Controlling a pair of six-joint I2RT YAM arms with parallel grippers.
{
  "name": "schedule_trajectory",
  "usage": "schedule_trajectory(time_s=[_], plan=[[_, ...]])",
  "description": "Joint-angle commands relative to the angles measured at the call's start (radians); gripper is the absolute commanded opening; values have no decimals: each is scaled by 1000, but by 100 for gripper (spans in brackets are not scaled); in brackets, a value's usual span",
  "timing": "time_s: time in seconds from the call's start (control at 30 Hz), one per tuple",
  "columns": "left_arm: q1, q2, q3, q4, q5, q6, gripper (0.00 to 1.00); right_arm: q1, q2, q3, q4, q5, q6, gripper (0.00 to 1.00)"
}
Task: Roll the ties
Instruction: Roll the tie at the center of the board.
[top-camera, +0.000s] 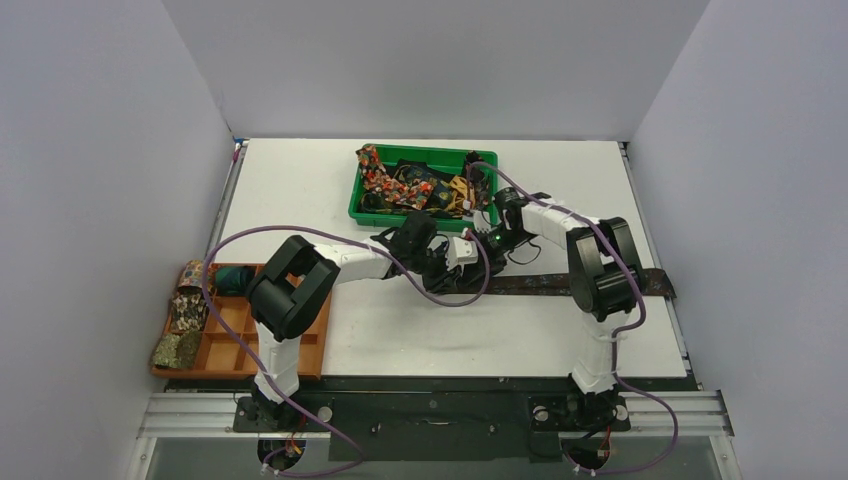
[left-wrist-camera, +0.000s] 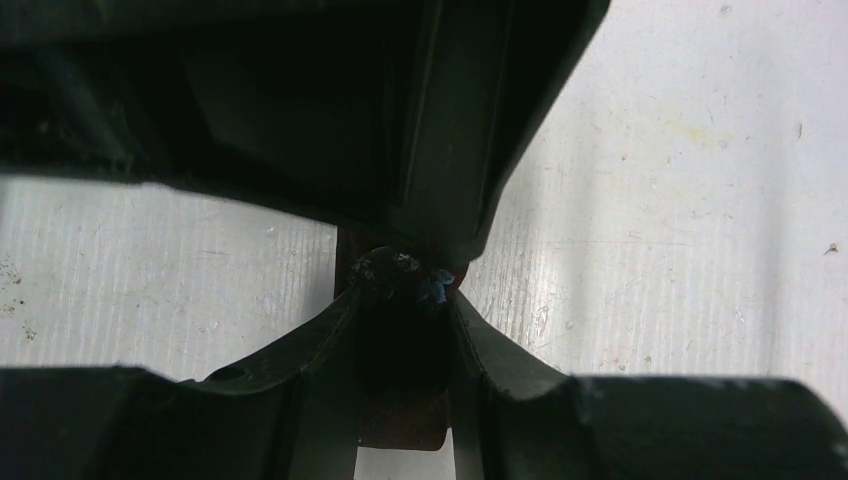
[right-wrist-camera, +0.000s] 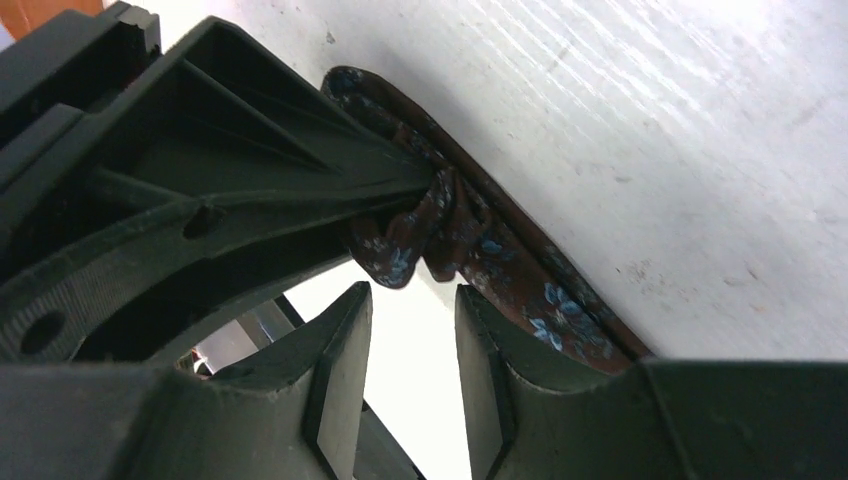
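A long dark brown tie (top-camera: 560, 285) with small blue flowers lies across the table toward the right edge. Its left end is bunched into a small wad (left-wrist-camera: 388, 268), and my left gripper (left-wrist-camera: 400, 290) is partly open around it just above the table. In the right wrist view, the left gripper's fingers (right-wrist-camera: 300, 175) stand apart around the crumpled end of the tie (right-wrist-camera: 470, 240). My right gripper (right-wrist-camera: 412, 335) hangs right in front of that wad, open, with only bare table showing between its pads. Both grippers meet at mid-table, left (top-camera: 440, 270) and right (top-camera: 468, 252).
A green bin (top-camera: 420, 222) at the back holds a heap of loose patterned ties. An orange divided tray (top-camera: 235, 345) at the left edge carries several rolled ties (top-camera: 185, 310). Purple cables loop over both arms.
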Motion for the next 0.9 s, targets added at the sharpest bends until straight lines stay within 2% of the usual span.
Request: schedule_trajectory(time_s=[0.0,0.23,0.33,0.37,0.43,0.63,0.73,0.87], plan=[[-2,36,14,-93,-13,17,29,26,21,51,44,-36,32,34],[-5,41,17,-103,-10,28,30,27,40,59,81,-43,46,34],[-5,45,26,-104,-12,29,33,29,41,57,85,-42,46,18],[-5,46,28,-107,-12,28,33,29,42,52,84,-37,46,9],[-4,43,39,-115,-12,28,37,26,46,44,78,-18,38,0],[9,-51,-13,33,7,-43,61,9,47,17,70,23,21,0],[-6,-80,-24,111,-18,-50,65,5,46,10,69,20,17,0],[-28,-57,-1,137,-62,-42,68,3,43,10,67,12,15,0]])
